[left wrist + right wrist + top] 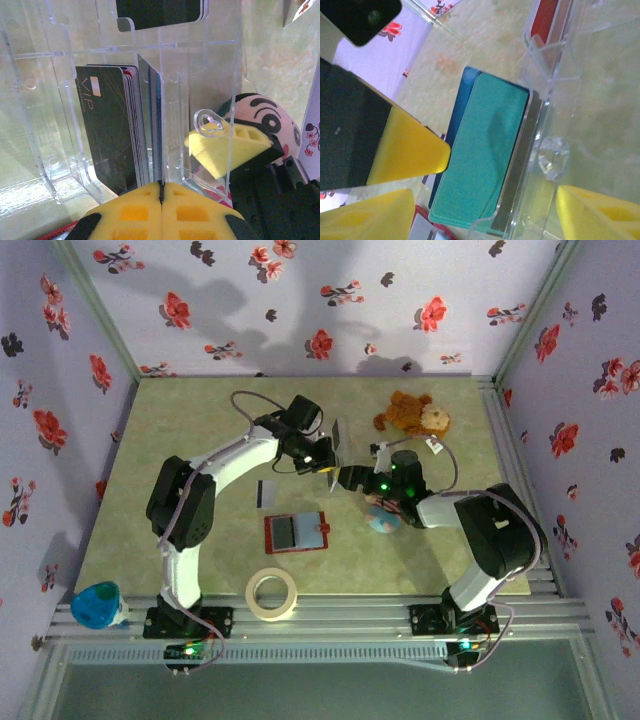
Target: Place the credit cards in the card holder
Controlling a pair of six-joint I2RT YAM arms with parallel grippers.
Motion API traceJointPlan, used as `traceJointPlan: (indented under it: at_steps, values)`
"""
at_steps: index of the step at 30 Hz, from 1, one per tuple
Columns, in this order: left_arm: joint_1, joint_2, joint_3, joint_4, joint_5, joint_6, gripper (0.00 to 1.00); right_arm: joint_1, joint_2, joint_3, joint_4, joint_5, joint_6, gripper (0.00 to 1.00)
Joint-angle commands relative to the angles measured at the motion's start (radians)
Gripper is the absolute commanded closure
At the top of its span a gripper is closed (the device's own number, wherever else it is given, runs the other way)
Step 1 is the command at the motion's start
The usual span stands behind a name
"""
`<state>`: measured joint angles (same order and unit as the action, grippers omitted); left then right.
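Note:
The red card holder [297,533] lies open on the table with a grey card in its pocket. A pale credit card [267,492] lies loose to its upper left. More credit cards stand in the clear slotted stand [335,445]: a black VIP card [102,135] fronts one stack, and a teal card [485,160] lies over a dark blue one. My left gripper [161,192] is shut, its yellow pads pinching the thin edge of a card in the stand. My right gripper [485,197] is open, one finger [225,150] behind the stand's clear wall.
A brown plush toy [412,415] lies at the back right, and a round-faced plush [265,120] sits under my right arm. A tape roll [272,594] lies near the front edge. A blue cup [97,605] stands at the front left rail.

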<state>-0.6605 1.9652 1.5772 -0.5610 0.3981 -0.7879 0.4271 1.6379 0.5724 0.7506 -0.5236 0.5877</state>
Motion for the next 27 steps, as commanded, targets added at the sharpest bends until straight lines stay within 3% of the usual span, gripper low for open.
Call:
traceJointPlan:
  at_steps: [1,15,27]
  values:
    - [-0.013,-0.009,0.034,-0.009,0.029,-0.010,1.00,-0.008,0.003,-0.001,0.037,0.016,0.017,0.27]
    - [-0.021,-0.003,0.045,-0.007,0.032,-0.011,1.00,-0.005,0.105,0.032,0.071,-0.002,0.066,0.26]
    - [-0.025,0.008,0.054,-0.015,0.035,-0.010,1.00,-0.004,0.081,0.030,0.079,-0.028,0.064,0.23]
